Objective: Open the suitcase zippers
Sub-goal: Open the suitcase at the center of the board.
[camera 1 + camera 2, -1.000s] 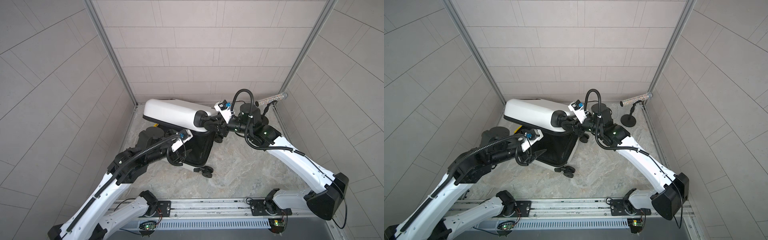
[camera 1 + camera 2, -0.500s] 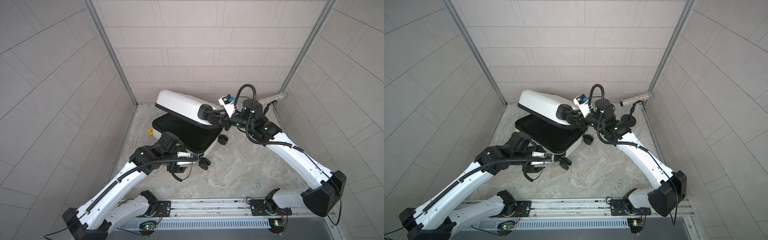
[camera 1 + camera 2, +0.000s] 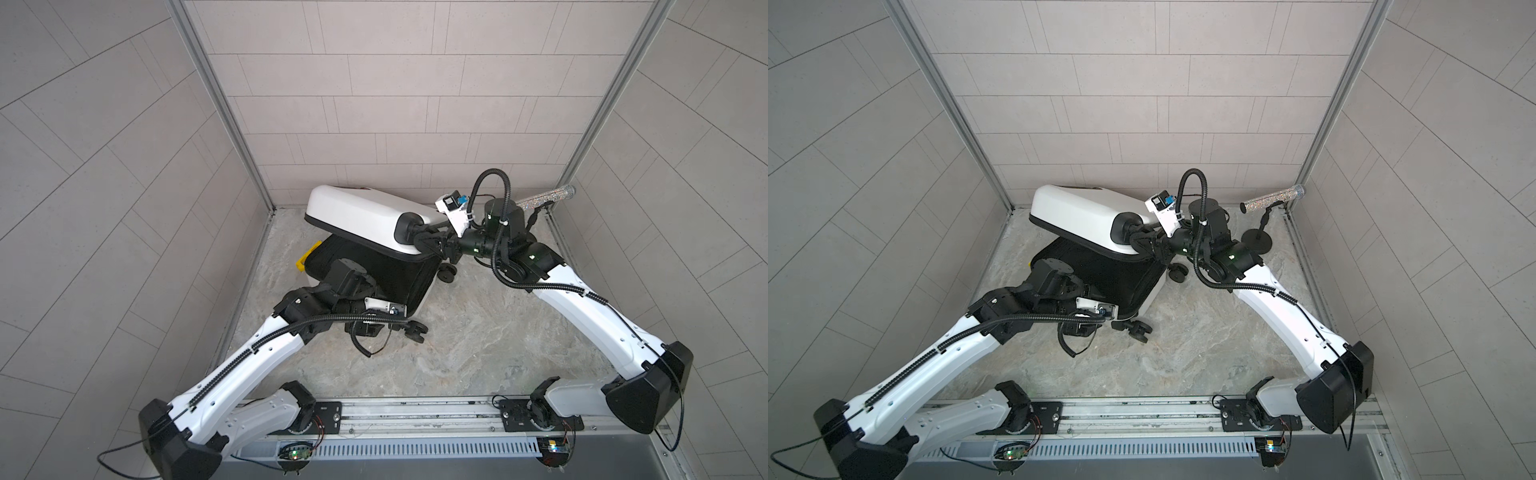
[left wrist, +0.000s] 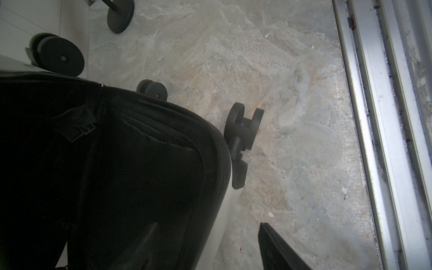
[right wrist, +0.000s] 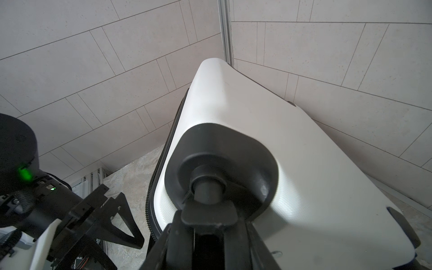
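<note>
The white suitcase point(image 3: 357, 216) point(image 3: 1075, 212) stands open in both top views. Its upper shell is lifted and tilted over the lower half, whose black lining point(image 3: 395, 270) faces up. My right gripper point(image 3: 428, 243) point(image 5: 208, 219) is shut on a black spinner wheel at the upper shell's corner. The zippers' track point(image 5: 161, 163) runs separated along that shell's edge and round the lower rim point(image 4: 218, 149); no pull shows. My left gripper point(image 4: 210, 240) is open astride the lower half's front rim, one finger point(image 4: 280, 247) over the floor, the other over the lining.
A glittery tube point(image 3: 1273, 198) on a black stand with a round base point(image 3: 1256, 241) stands at the back right, close to my right arm. A yellow object point(image 3: 305, 259) lies left of the suitcase. Tiled walls close three sides; a metal rail point(image 3: 415, 411) runs along the front.
My left arm has dropped from between the shell halves to the lower half's front edge, its jaws narrowing slightly. The right gripper has carried the upper shell right and back.
</note>
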